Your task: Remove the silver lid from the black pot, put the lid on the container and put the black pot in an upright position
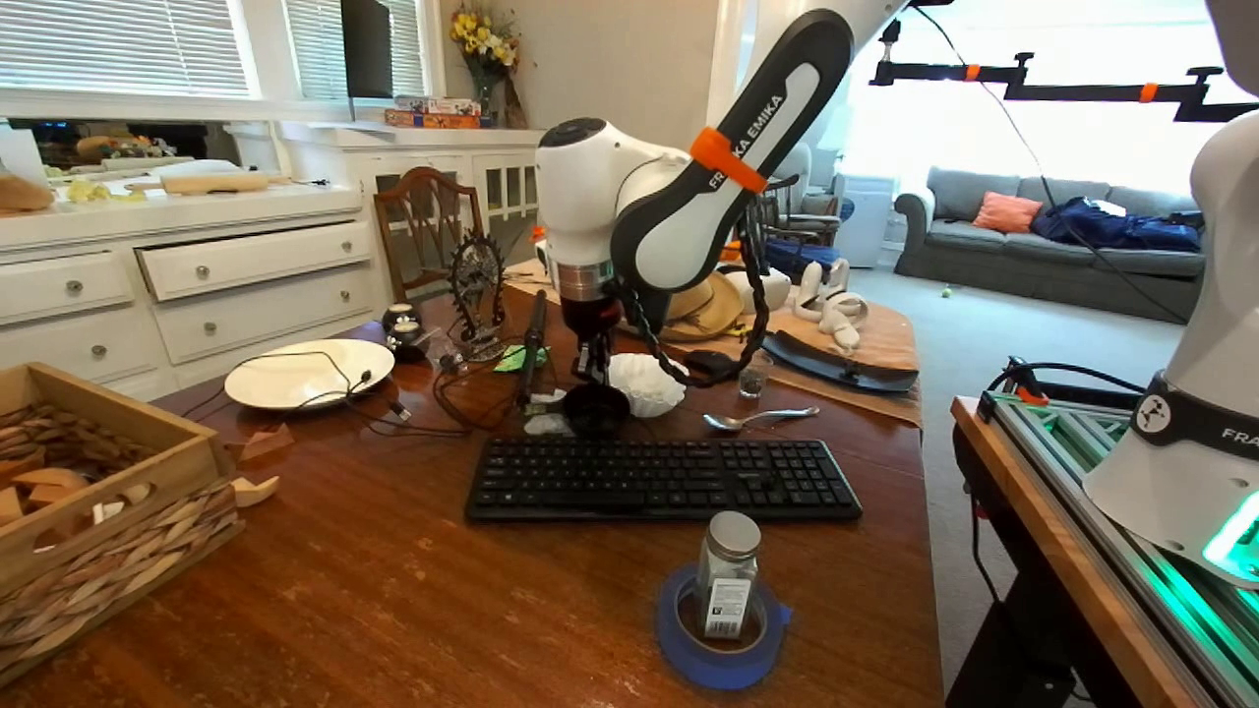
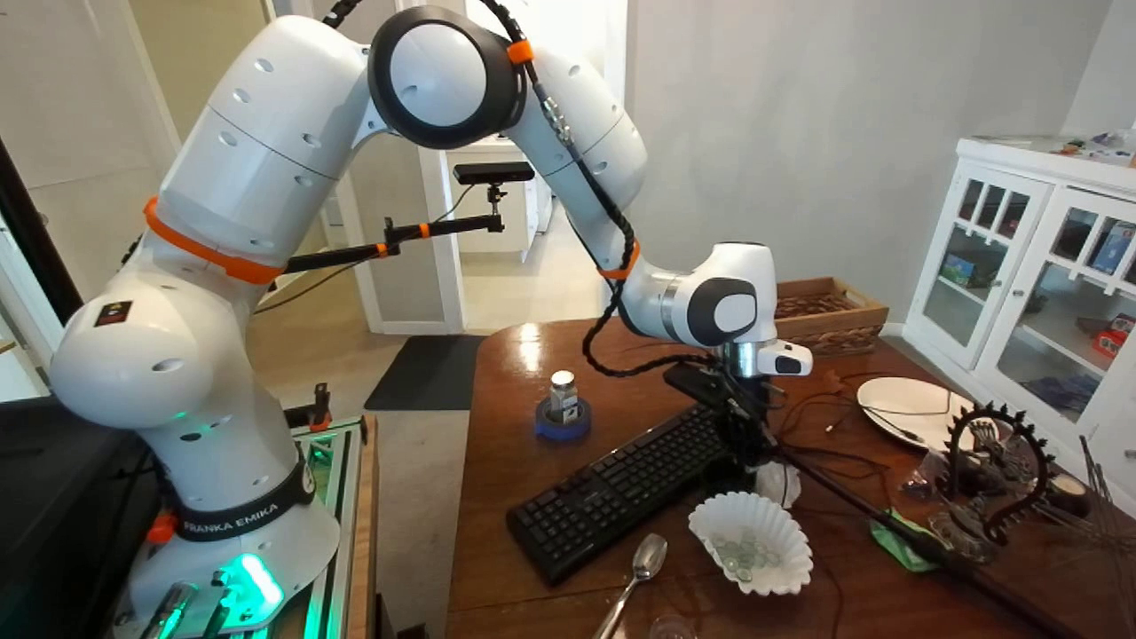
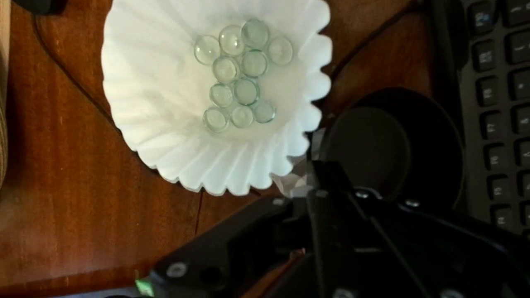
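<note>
The pot (image 3: 397, 140) is just beside the keyboard (image 1: 664, 479), along its function-key edge. I'd expect it to be light, stiff and smooth, quick to swivel if pinched at one spot. Best hold: the wall, one finger inside and one out, well down from the lip so it cannot tip. Its mouth opens upward, toward the wrist view, so its axis is probably near vertical; a small lean can't be ruled out. No handle shows in any view, so where that points I cannot tell.

The gripper (image 3: 327, 165) is narrow, its fingers close together at the pot's rim. I take the wall to be pinched between them, though black against black hides the contact.

Past the pot from the keyboard comes the bowl (image 3: 145, 82), with clear beads (image 3: 246, 91) in it; a swinging pot could knock it. A spoon (image 1: 757, 418) lies near the keyboard's number-pad end.

On the keyboard's space-bar side, the jar (image 1: 728, 585) stands upright inside the tape (image 1: 721, 669) on the table (image 1: 393, 570), long axis vertical. What I take for the lid (image 1: 734, 534) tops it, lying level: hard and slick, I'd guess, best taken by opposite edges. That step looks done; setting the pot upright seems the one in hand.
</note>
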Motion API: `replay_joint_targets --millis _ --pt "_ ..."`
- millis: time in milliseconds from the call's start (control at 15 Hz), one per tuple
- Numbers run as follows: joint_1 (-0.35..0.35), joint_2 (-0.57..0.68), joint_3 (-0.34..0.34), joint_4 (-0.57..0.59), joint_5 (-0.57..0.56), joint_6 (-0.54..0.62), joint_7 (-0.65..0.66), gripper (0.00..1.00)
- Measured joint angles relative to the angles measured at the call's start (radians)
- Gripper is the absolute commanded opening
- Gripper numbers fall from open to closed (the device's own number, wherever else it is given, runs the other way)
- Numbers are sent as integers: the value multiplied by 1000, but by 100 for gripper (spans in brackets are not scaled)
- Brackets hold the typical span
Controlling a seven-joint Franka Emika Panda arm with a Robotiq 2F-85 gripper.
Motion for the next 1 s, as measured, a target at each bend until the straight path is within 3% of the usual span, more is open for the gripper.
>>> replay_joint_targets --millis 533,1000 --pt "-12 -29 39 11 29 10 -42 1" --pt "-128 -67 262 -8 276 25 -341 1"
